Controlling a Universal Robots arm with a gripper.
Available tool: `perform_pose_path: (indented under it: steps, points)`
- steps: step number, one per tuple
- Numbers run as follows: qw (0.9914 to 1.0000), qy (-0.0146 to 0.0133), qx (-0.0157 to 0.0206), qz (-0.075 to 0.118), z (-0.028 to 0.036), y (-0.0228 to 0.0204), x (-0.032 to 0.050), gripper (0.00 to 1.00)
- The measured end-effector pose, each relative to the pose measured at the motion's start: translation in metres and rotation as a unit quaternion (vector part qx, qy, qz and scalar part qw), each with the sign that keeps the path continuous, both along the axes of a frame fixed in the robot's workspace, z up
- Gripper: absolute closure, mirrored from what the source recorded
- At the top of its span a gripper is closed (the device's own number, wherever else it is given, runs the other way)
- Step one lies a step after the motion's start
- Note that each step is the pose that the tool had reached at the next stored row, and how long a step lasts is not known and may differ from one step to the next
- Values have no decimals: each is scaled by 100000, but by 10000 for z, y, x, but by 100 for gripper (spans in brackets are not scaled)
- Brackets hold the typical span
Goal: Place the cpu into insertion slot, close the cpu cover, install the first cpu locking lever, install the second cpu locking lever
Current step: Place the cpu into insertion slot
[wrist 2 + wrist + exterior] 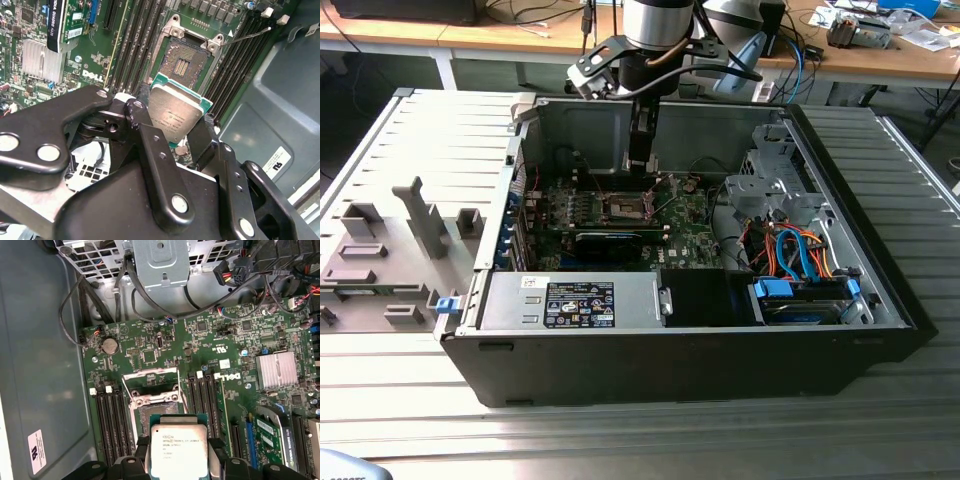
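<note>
While the end effector (170,122) clamps the cpu (176,114) between its 2 black fingers (147,140), the chip hangs over the green motherboard (95,65) and is not seated in anything. In both wrist views its silvery-grey metal face is turned toward the camera, with a green edge showing around it, and the fingers press on 2 opposite sides of it (179,452).

The insertion slot (185,61) lies just beyond the chip, its dark centre uncovered inside the silvery rim. In the first wrist view the slot (155,399) sits between banks of long black memory slots (205,400), and a finned heat sink (275,370) stands well apart from it on the same board. A thin metal lever (247,34) rises at an angle off the board beside the slot.

From the exterior view, the end effector (642,165) reaches down into an open computer case (720,370) lying on its side on a ribbed metal tabletop (900,420), its tip close above the slot (625,207). Grey fixtures (420,215) stand on the tabletop at the exterior view's left.
</note>
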State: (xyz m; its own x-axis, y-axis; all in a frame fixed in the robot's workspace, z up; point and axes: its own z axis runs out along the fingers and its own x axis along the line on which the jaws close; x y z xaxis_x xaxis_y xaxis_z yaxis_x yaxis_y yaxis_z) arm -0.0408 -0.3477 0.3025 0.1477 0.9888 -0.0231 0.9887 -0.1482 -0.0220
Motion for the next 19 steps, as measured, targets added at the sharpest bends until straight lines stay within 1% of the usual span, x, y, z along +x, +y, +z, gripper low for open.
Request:
perform_pose_path:
  steps: [19]
  points:
    - [99985,1,-1,-1737,0,0,0,45]
